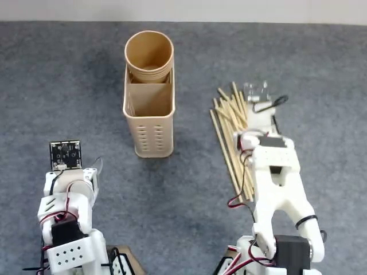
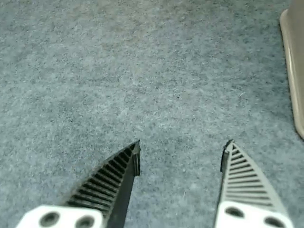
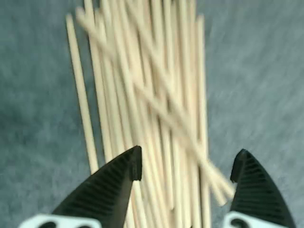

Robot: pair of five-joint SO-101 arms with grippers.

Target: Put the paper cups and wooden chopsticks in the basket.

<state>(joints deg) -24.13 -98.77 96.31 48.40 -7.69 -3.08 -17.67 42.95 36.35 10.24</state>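
1. Hovering over the loose pile of wooden chopsticks [image 3: 152, 95], the right hand [image 3: 189, 164] has its two dark ribbed fingers [image 3: 111, 183] spread wide apart and grips nothing; the sticks run lengthwise under the gap between the tips, and whether the tips touch them cannot be told
2. The chopsticks lie flat on the grey surface [image 1: 69, 86], to the right of the basket [image 1: 149, 123] and well apart from it. Most of them lie roughly parallel, pointing from the near side toward the far side, while a few cross the pile at a slant
3. In the high view the right arm [image 1: 278, 183] reaches out over the right side of the pile and hides part of it
4. The basket stands upright near the middle of the surface, with slots in its near wall and a divider that splits it into two compartments. A nested stack of paper cups [image 1: 149, 54] sits in the far compartment, its rim rising above the basket's rim
5. The left hand [image 2: 183, 152] also has its fingers apart, over bare surface; a stretch of the basket's wall shows off to one side, well apart from the tips
6. The left arm [image 1: 69, 195] sits at the near left, nearer than the basket and to its left
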